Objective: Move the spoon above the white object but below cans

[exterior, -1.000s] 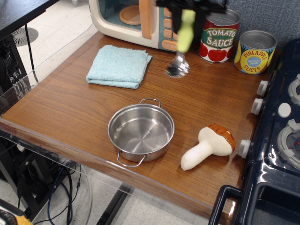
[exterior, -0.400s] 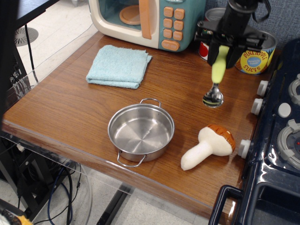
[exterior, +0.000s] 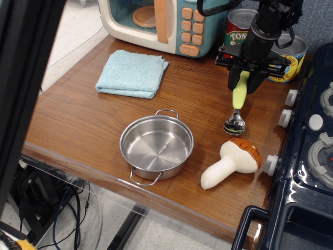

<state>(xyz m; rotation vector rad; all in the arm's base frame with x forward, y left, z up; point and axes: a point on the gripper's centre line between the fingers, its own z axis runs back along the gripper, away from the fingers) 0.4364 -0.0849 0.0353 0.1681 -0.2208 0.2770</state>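
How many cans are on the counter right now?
2. The Tomato Sauce can stands at the back beside the toy microwave; the Pineapple Slices can stands to its right, near the stove. The gripper partly hides both.

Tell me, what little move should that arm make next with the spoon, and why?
Probably ease straight down a touch and then let go. The pincer grips the spoon by its green handle, bowl hanging low over the table, already between the mushroom and the cans. Whether the bowl touches the wood is unclear.
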